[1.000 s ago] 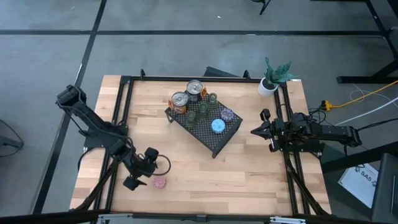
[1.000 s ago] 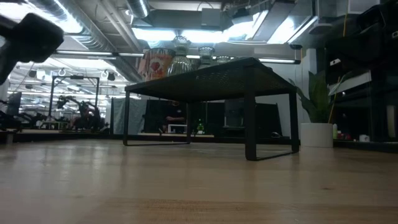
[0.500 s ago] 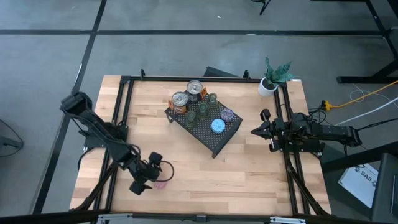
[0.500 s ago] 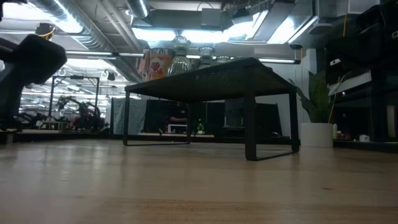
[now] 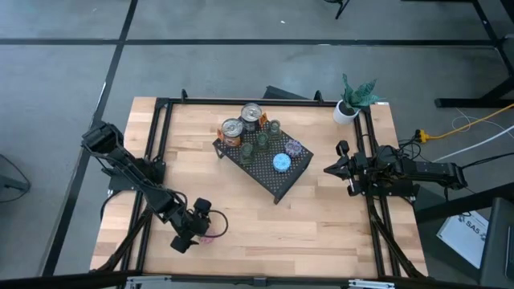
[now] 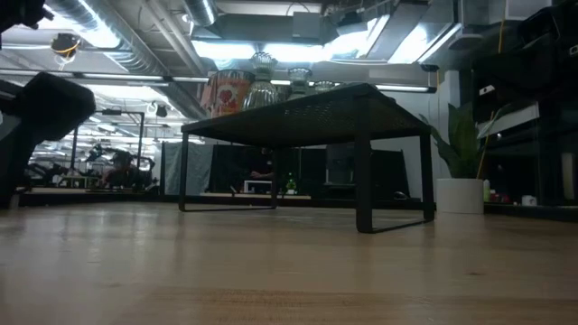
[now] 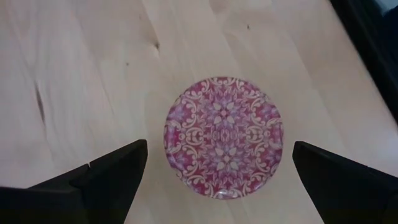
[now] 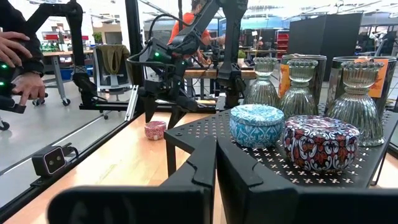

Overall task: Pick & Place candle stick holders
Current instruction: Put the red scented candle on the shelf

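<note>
A pink patterned candle stick holder (image 7: 224, 137) stands upright on the wooden table near its front left; it also shows in the right wrist view (image 8: 155, 129). My left gripper (image 7: 219, 152) hangs over it, pointing down, open, one finger on either side with a gap to each. In the high view my left gripper (image 5: 195, 227) hides most of the pink holder (image 5: 209, 238). A blue holder (image 5: 281, 163), a purple holder (image 5: 295, 148) and a few olive-green holders (image 5: 263, 138) stand on a black mesh rack (image 5: 277, 183). My right gripper (image 5: 331, 169) waits shut at the table's right edge.
Two tin cans (image 5: 233, 128) stand on the rack's far left end. A white pot with a green plant (image 5: 347, 109) stands at the far right corner. Bare wood lies in front of the rack. A person's hand (image 8: 22, 53) shows beyond the table.
My left gripper has gone toward the table's near right, down over the pink holder, which it now mostly covers in the high view. The holder has stayed where it was.
</note>
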{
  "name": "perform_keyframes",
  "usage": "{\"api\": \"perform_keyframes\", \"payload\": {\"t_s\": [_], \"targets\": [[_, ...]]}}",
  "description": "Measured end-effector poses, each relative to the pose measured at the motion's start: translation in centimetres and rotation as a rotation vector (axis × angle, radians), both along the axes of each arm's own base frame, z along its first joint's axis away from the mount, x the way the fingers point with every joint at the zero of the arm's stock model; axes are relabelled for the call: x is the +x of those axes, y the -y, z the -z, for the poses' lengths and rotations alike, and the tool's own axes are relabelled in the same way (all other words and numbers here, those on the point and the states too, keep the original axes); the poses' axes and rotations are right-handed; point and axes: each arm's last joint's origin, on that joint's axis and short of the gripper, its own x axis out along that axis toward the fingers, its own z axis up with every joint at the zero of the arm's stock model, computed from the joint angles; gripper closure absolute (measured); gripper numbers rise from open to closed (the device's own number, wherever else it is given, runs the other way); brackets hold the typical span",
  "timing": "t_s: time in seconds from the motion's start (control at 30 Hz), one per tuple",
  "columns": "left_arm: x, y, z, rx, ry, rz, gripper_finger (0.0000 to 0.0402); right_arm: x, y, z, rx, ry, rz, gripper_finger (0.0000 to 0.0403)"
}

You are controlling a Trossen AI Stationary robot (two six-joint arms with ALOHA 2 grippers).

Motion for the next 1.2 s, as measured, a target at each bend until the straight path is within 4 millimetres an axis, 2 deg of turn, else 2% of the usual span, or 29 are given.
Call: {"api": "perform_keyframes", "payload": {"t_s": [0.53,0.93,1.2], "targets": [[0.7,0.5,1.3,0.042,0.024,0.009,0.0002,0.0,0.0,0.0,0.0,0.0,0.0,0.0387],[0.9,0.6,1.2,0.013,0.048,-0.018,0.0002,0.0,0.0,0.0,0.0,0.0,0.0,0.0387],[0.9,0.7,1.2,-0.001,0.038,-0.026,0.0038,0.0,0.0,0.0,0.0,0.0,0.0,0.0387]]}}
